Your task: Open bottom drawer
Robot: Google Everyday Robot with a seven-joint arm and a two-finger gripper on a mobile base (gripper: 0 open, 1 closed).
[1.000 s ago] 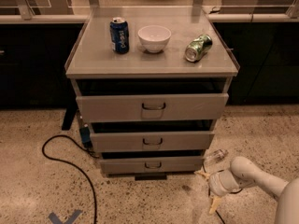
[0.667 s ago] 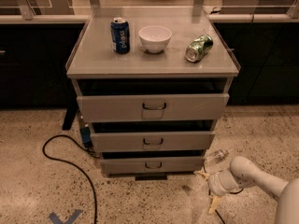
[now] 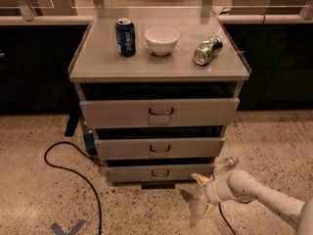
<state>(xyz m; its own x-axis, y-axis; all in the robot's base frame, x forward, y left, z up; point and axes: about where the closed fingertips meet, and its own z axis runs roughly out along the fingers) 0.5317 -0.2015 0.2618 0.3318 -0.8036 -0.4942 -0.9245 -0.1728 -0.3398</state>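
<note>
The grey cabinet has three drawers. The bottom drawer (image 3: 132, 174) is the lowest and shortest, with a small dark wire handle (image 3: 160, 173) at its centre. Its front stands slightly out from the cabinet, as do the two drawers above it. My gripper (image 3: 205, 195) is low over the floor, just right of the bottom drawer's right end and a little in front of it. It is open and empty, with one yellowish fingertip (image 3: 199, 178) near the drawer's lower right corner. It is apart from the handle.
On the cabinet top (image 3: 161, 65) stand a blue can (image 3: 125, 37), a white bowl (image 3: 162, 40) and a green can (image 3: 208, 50) lying on its side. A black cable (image 3: 73, 168) loops over the floor at the left. Dark counters stand behind on both sides.
</note>
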